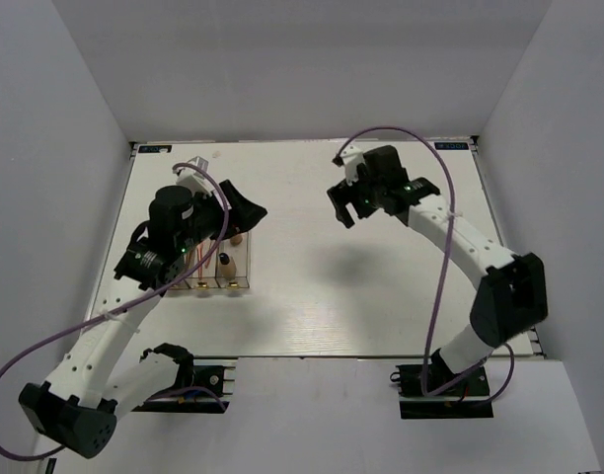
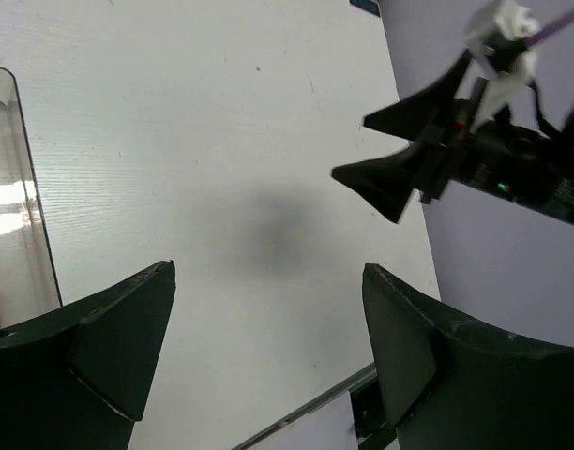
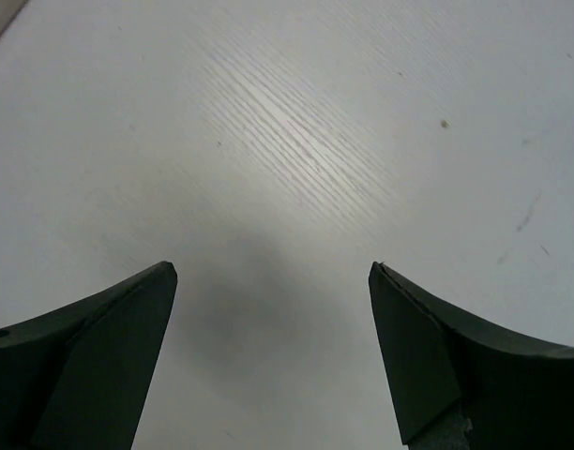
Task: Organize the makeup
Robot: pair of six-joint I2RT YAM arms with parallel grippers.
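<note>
A clear acrylic box stands at the left of the white table. A beige dark-capped bottle and other small makeup pieces lie in it, mostly hidden under my left arm. My left gripper is open and empty, hovering just right of the box; the left wrist view shows its open jaws over bare table, with the box wall at the left edge. My right gripper is open and empty above the table's far middle, and the right wrist view shows only bare table. No other makeup is in view.
White walls enclose the table on the left, back and right. My right gripper also shows in the left wrist view, facing the left one across the table. The table's near edge runs below the left jaws.
</note>
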